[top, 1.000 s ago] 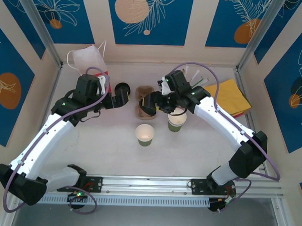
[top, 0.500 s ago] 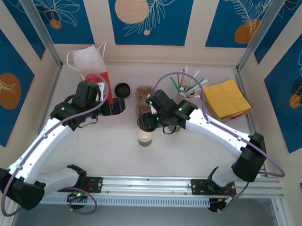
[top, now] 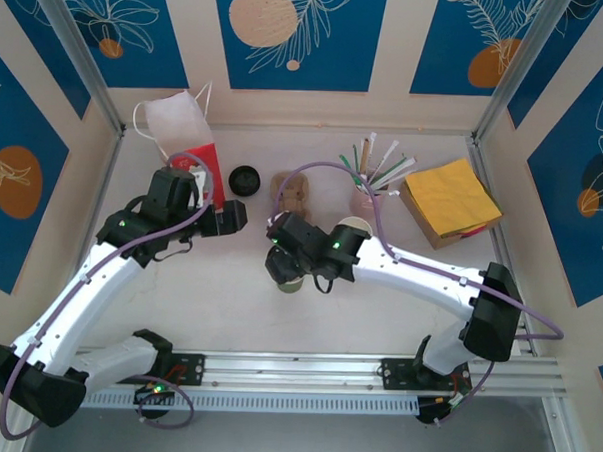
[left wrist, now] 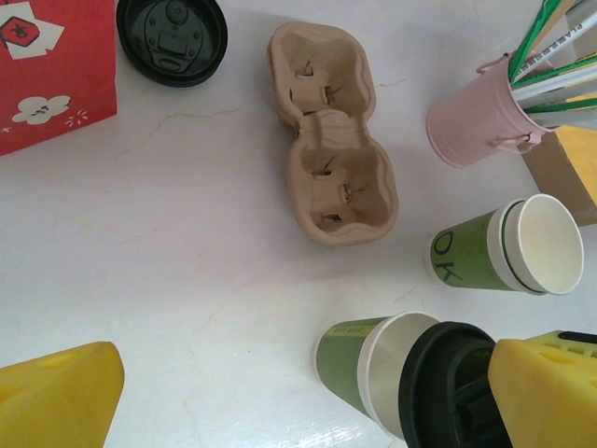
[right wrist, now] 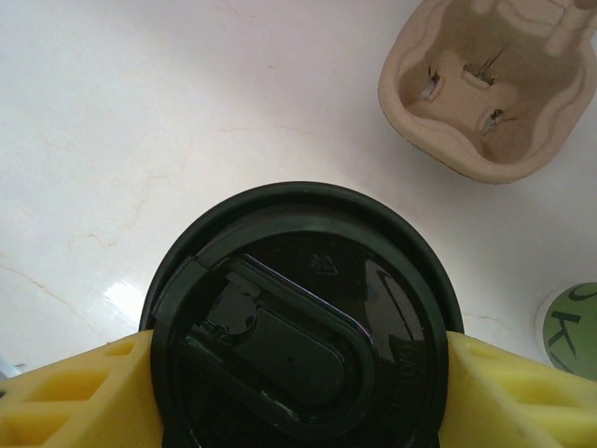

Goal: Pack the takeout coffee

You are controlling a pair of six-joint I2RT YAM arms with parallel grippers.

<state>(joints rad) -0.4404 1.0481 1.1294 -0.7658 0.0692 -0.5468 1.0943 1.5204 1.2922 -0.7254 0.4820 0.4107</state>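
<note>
Right fingers (right wrist: 303,359) are part-open and clamped on both sides of a round black plastic lid (right wrist: 303,308). Directly under them stands the takeout coffee (left wrist: 359,359), a small green paper cup on the white worktop (left wrist: 187,233). The lid is over the cup's mouth. A white rim band shows below it, so it's not pressed home yet.

Left fingers (left wrist: 303,383) are spread fully wide and hold nothing. They hover to the left of the right fingers, aimed at the cup.

Just right of the right fingers are two nested lidless green paper cups with a white inside (left wrist: 508,247). Just beyond them is a beige moulded-pulp two-cup carrier (left wrist: 331,131) with both wells bare.

Beyond the left fingers are a loose black plastic disc lid (left wrist: 173,37) and a red paper bag (left wrist: 51,65). Far right of both sets of fingers are a pink tin of straws (left wrist: 476,121) and a stack of yellow napkins (top: 453,198).

Progress looks early. Lidding is underway. Still to do, I'd judge: press the lid on, lift the cup into a carrier well, and likely bag it.
</note>
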